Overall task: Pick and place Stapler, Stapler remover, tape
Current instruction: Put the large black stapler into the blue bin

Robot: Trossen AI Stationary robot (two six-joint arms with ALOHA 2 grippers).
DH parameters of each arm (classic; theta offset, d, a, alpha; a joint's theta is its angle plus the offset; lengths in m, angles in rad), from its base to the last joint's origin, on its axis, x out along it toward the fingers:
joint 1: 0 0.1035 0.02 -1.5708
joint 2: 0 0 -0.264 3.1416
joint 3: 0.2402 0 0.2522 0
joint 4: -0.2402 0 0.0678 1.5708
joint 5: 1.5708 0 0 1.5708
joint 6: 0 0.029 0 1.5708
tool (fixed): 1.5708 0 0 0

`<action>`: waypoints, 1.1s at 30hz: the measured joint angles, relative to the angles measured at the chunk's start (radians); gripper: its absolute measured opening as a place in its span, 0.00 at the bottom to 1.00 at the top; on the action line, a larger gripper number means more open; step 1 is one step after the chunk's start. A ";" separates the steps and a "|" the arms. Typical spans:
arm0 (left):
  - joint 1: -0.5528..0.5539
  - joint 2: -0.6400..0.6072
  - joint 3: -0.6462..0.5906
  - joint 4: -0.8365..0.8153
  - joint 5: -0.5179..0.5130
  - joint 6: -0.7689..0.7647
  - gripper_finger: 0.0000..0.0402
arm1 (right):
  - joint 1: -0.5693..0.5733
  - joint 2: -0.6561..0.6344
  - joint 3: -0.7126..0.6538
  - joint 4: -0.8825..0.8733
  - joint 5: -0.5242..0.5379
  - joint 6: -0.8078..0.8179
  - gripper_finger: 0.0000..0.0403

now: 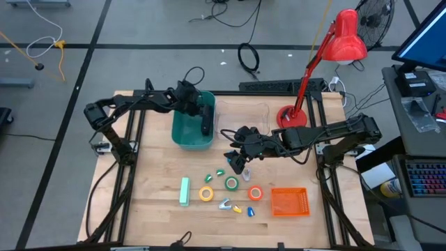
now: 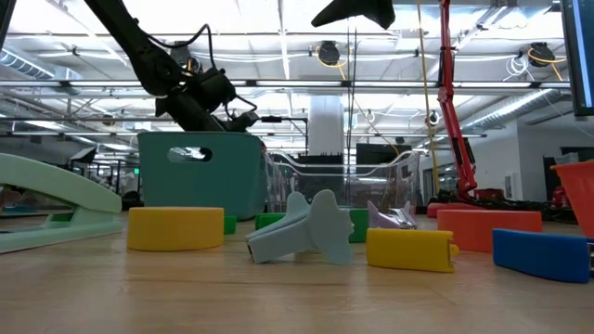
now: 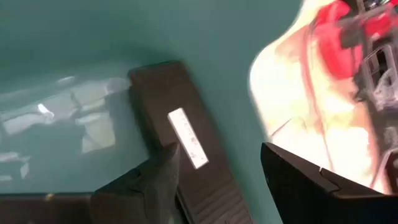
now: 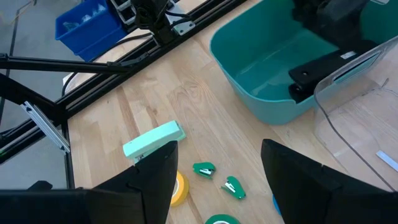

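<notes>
A black stapler lies in the teal bin, one end on the floor and its length slanting up along the wall. My left gripper is inside the bin at the stapler's upper end, open, with the stapler between its fingers but not yet gripped. My right gripper hovers open and empty above the table's middle. On the wood lie a mint-green stapler, yellow tape, green tape, orange tape and several small staple removers.
An orange basket stands at the near right. A clear container sits beside the teal bin, and a red desk lamp stands at the far right. Bare wood lies along the near left.
</notes>
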 joint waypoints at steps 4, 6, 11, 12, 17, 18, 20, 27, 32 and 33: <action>-0.011 0.000 0.000 -0.017 -0.001 0.000 0.51 | 0.000 0.000 0.000 0.000 0.000 0.000 0.56; -0.013 0.000 0.000 -0.020 -0.001 -0.002 0.49 | 0.000 0.000 0.000 0.000 0.000 0.000 0.56; 0.007 -0.012 0.000 -0.036 0.021 -0.029 0.44 | 0.001 0.000 0.000 0.000 -0.001 0.001 0.56; 0.011 -0.017 0.000 -0.038 0.025 -0.028 0.43 | 0.002 0.000 0.000 0.000 -0.003 0.001 0.56; 0.026 -0.047 0.000 -0.127 0.029 -0.015 0.41 | 0.003 0.000 0.000 0.001 -0.023 0.002 0.56; 0.024 -0.047 0.000 -0.136 0.032 -0.014 0.41 | 0.003 0.000 0.000 0.000 -0.023 0.002 0.56; 0.016 -0.047 0.000 -0.148 0.046 -0.019 0.41 | 0.003 0.000 0.000 0.000 -0.024 -0.001 0.56; -0.014 -0.044 0.000 -0.152 0.026 -0.056 0.41 | 0.003 0.000 0.000 0.001 -0.024 -0.005 0.56; -0.016 -0.043 0.000 -0.155 0.016 -0.058 0.41 | 0.003 0.000 0.000 0.001 -0.025 -0.005 0.56; -0.016 -0.043 0.000 -0.158 0.016 -0.059 0.41 | 0.003 0.000 0.000 0.001 -0.025 -0.006 0.56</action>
